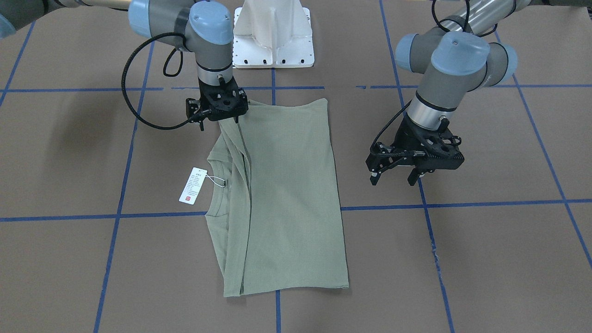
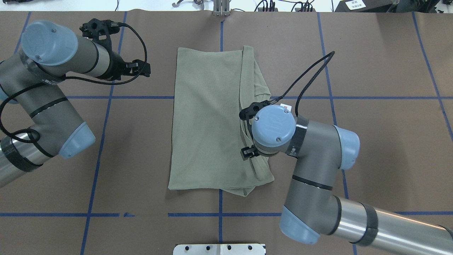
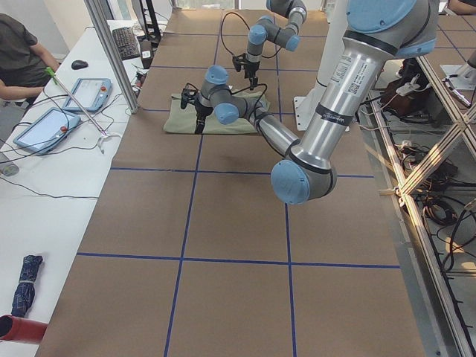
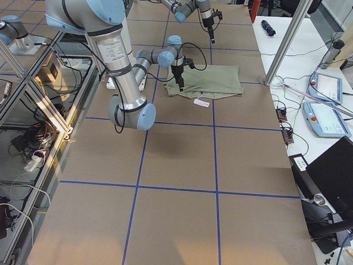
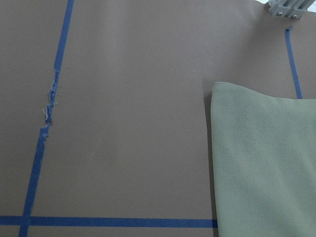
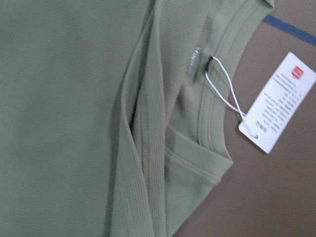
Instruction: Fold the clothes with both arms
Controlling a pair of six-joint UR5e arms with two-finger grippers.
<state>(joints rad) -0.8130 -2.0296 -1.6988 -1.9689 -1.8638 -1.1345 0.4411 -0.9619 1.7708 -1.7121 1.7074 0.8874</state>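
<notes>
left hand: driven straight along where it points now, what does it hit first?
Probably the bare brown table paper, beside the olive-green shirt, not on it. The left hand points down, open, clear of the fabric's edge, and its wrist view centres on paper. The exact landing spot is a guess.

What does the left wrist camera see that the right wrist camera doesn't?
Only the left wrist view shows a frayed patch of blue tape and a silver metal bracket. Only the right wrist view shows the round ribbed collar and the white hang tag with red mark on its string. Both show the olive-green knit shirt on the brown table cover.
</notes>
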